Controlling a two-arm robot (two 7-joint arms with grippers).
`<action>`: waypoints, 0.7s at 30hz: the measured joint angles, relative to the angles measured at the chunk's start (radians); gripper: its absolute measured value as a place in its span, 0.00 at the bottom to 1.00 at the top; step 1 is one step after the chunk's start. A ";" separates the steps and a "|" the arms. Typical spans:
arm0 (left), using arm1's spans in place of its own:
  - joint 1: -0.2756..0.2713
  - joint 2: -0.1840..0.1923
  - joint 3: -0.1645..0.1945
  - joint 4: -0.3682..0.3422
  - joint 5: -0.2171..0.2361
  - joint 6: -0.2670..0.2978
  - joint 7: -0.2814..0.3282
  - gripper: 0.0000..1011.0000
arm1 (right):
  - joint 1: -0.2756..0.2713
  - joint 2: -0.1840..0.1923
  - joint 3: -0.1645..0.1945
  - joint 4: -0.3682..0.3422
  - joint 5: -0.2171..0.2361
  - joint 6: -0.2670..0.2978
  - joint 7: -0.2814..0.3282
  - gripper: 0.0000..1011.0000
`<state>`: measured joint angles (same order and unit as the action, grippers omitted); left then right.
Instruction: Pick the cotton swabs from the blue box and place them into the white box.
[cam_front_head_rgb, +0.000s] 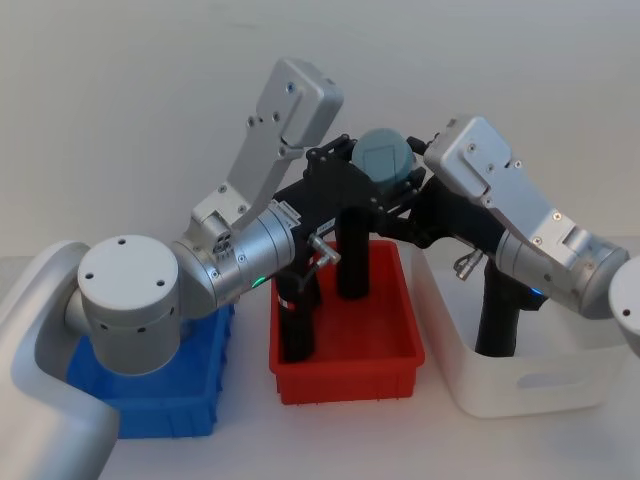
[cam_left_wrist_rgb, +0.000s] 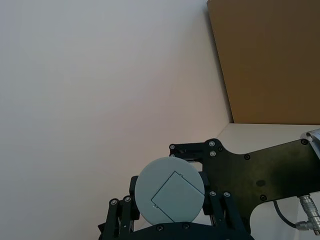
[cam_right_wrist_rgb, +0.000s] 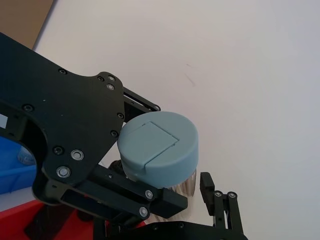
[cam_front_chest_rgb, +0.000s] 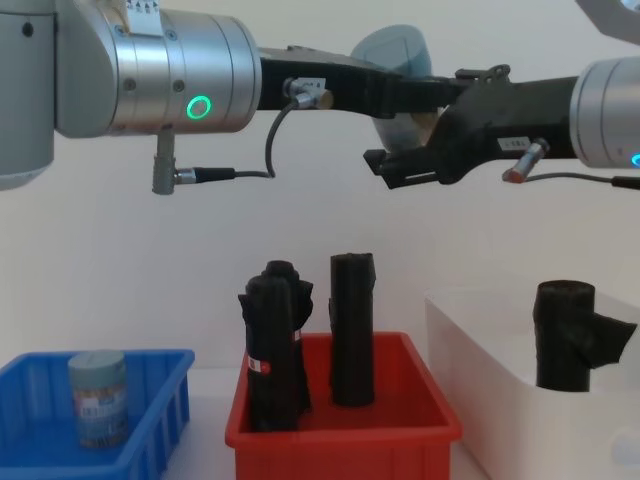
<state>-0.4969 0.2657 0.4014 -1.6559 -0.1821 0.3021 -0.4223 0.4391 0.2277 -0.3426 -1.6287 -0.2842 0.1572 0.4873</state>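
Both end effectors (cam_front_chest_rgb: 405, 110) meeting at raised cotton swabs jar (cam_front_chest_rgb: 395, 55), mid-air

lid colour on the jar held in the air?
Pale grey-blue lid, clearest in the right wrist view.

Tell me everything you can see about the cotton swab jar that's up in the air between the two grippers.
The raised jar is a small clear plastic cylinder with a pale grey-blue lid whose flip tab shows as a square outline. It is held high above the red bin, tilted, lid turned up and partly sideways. The left gripper is shut on it, and the right gripper is right against it from the other side; whether that one grips it is unclear.
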 joint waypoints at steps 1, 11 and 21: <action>0.000 0.000 0.000 0.000 0.000 0.000 0.000 0.67 | 0.000 0.000 0.000 0.000 0.000 0.000 0.000 0.92; 0.001 0.000 0.001 0.000 -0.001 -0.001 0.001 0.67 | 0.002 -0.002 -0.002 0.002 0.003 0.001 0.000 0.63; 0.001 0.000 0.001 0.000 -0.002 -0.002 0.002 0.67 | 0.003 -0.003 -0.003 0.003 0.005 0.002 0.000 0.62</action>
<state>-0.4961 0.2658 0.4020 -1.6556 -0.1843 0.3005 -0.4200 0.4419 0.2250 -0.3452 -1.6258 -0.2793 0.1593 0.4871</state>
